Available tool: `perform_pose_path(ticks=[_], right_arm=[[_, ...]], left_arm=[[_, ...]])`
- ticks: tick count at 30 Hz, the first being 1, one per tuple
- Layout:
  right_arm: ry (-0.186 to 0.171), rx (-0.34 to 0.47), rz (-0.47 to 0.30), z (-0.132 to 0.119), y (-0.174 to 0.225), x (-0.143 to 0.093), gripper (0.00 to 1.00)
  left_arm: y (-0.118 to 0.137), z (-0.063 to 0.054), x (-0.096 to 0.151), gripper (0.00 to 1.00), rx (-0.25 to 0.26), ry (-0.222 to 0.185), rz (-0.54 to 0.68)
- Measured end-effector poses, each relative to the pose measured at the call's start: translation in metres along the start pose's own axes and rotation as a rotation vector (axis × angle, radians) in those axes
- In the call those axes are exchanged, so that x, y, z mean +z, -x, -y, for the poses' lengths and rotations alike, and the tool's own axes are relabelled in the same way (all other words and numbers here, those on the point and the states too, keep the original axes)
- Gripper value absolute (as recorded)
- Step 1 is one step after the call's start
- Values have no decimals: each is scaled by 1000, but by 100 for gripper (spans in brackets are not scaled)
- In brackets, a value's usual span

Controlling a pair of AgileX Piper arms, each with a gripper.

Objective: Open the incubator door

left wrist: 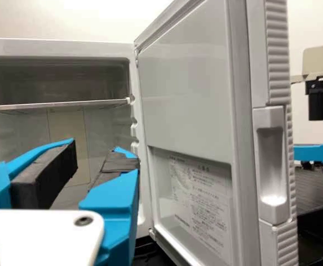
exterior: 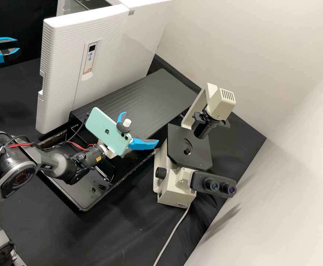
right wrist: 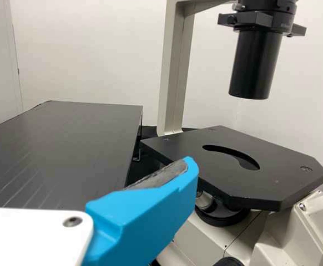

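Although the incubator door [left wrist: 192, 100] stands swung out from the incubator [left wrist: 56, 48], the left tool [left wrist: 96, 148], empty and parted before its front, could catch the door if moved carelessly sideways, nudging it further open; the right tool [exterior: 140, 128], spread wide, sits on the incubator's hinge side.

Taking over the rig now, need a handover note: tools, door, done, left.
Left tool: open, nothing in it, in front of the incubator's opening.
Right tool: open, empty, near the microscope.
Door: swung out, inner panel and shelf exposed.
Done: door is open.
Left to do: nothing more on the door, as I read it; perhaps back the left tool off, minding the door edge.
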Motion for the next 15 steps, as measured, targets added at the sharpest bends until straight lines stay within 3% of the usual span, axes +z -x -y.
perform_pose_path(ticks=[3,7,11,15], right_arm=[[0,0,0,0,0,0,100],[0,0,0,0,0,0,100],[0,0,0,0,0,0,100],[0,0,0,0,0,0,100]], left_arm=[[-3,0,-2,100,11,-53,-54],[-6,-2,-4,100,76,-112,-161],[-5,1,-6,100,112,-112,-264],[-6,3,-8,100,117,-97,-310]])
